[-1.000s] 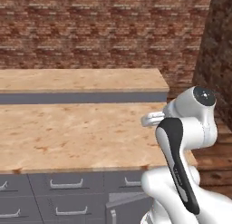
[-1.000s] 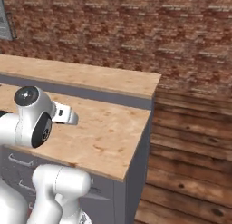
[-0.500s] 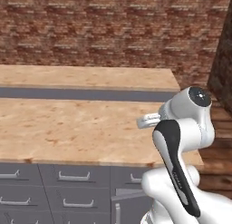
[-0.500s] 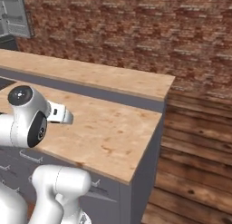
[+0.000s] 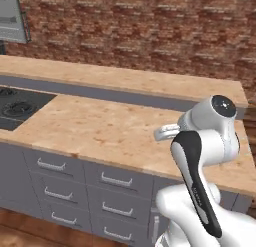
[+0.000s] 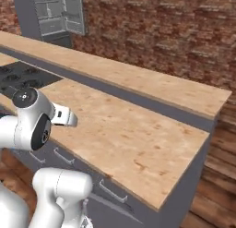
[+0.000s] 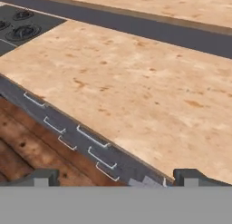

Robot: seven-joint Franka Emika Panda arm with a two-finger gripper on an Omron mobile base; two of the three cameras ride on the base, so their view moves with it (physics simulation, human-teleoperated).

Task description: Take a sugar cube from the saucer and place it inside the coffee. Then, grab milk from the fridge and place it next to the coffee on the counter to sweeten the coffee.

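The light wood-grain counter (image 5: 100, 126) (image 6: 138, 130) (image 7: 136, 82) stretches in front of me with nothing on the part I can see. The fridge (image 6: 60, 12) stands at the far left end, its door open and showing a white inner face with shelf bins; a grey edge of the fridge (image 5: 12, 16) shows in the upper left of the left base view. My gripper (image 7: 120, 177) hangs above the counter's front edge, open, with nothing between its widely spread fingertips (image 7: 45, 175). The sugar cube, saucer, coffee and milk are out of view.
A black stovetop (image 5: 17, 108) (image 6: 23, 77) (image 7: 22, 26) is set into the counter on the left. A raised wooden ledge (image 5: 125, 78) runs along the brick wall. Grey drawers (image 5: 75, 186) (image 7: 86, 137) sit below. The counter ends on the right (image 6: 203, 144) above wood flooring.
The whole picture has shifted as the base moves, bringing the stovetop and the fridge into view at the left. The gripper stays open.
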